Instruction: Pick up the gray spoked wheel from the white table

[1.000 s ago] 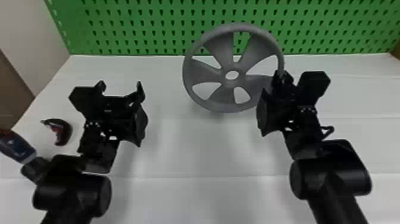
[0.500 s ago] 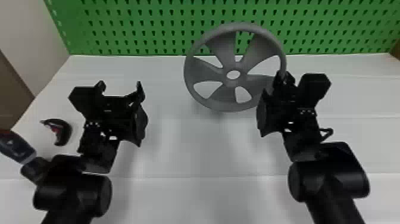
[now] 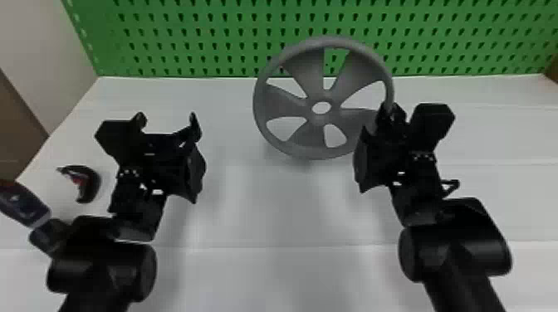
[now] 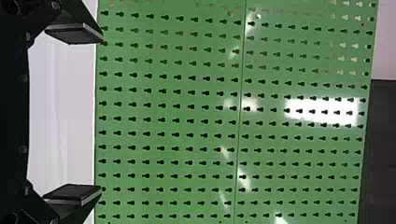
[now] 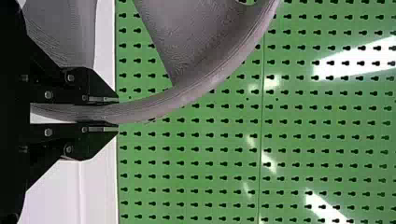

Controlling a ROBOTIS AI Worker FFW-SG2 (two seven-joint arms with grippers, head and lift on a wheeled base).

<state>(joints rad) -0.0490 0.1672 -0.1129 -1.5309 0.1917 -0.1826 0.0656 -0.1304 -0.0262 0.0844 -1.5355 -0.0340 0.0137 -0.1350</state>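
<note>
One gray wheel [image 3: 319,118]: held upright in the air above the white table [image 3: 270,199], hub well left of the right gripper [image 5: 116,114]. It's round, so no long axis to fuss over, and its broad face looks back at the robot.
Rim [image 5: 187,94]: the wheel's right side is what counts here. It runs lengthwise between the two black fingers [image 5: 88,140], one either side of it.
Right gripper: looks closed on that rim, with most of the wheel hanging out toward the middle of the table. This is the nearer arm by a mile.
Left gripper [image 4: 101,113]: wide open with nothing in it, parked over the left part of the table, well apart from the wheel.
Lift: the bottom of the wheel is clear of the tabletop. I'd go straight up, maybe a touch toward the robot, and keep that side grip snug, since the weight could make it twist.
Pegboard [image 3: 207,41]: green, upright along the table's back edge, right behind the wheel, so imo don't push forward.
Left edge stuff: a curved dark-and-red thing [image 3: 93,186] near the left edge, plus a blue-and-black thing [image 3: 25,203] by the left arm [image 3: 104,261]. Neither's in the way.
</note>
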